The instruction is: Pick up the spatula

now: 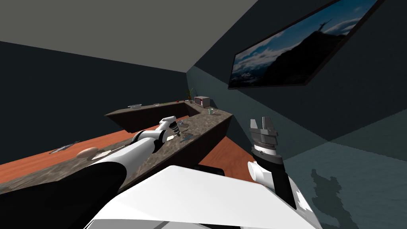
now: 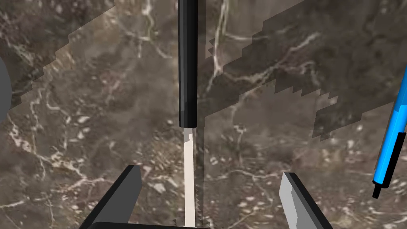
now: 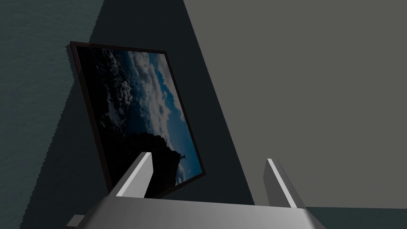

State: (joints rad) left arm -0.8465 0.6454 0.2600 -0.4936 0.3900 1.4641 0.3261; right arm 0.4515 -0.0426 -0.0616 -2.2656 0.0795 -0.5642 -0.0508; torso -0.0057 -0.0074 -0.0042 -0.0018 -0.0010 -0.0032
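The spatula [image 2: 187,67] lies flat on the dark marbled counter [image 2: 99,119], its black handle pointing away from my hand and a thin white shaft [image 2: 190,179] running back toward it. My left gripper [image 2: 210,193] hovers open just above the counter. The white shaft passes between its fingers, nearer one finger [image 2: 125,195] than the other. In the head view my left arm reaches over the counter with its gripper [image 1: 175,127] pointing down. My right gripper [image 1: 262,121] is raised beside my chest, away from the counter, and its fingers [image 3: 139,175] stand open with nothing between them.
A blue and black pen [image 2: 391,139] lies on the counter a short way to one side of the spatula. Further along the counter [image 1: 206,123] are a green mug [image 1: 210,111] and a small boxy appliance [image 1: 202,101], and the other way is a rounded tan object [image 1: 87,152].
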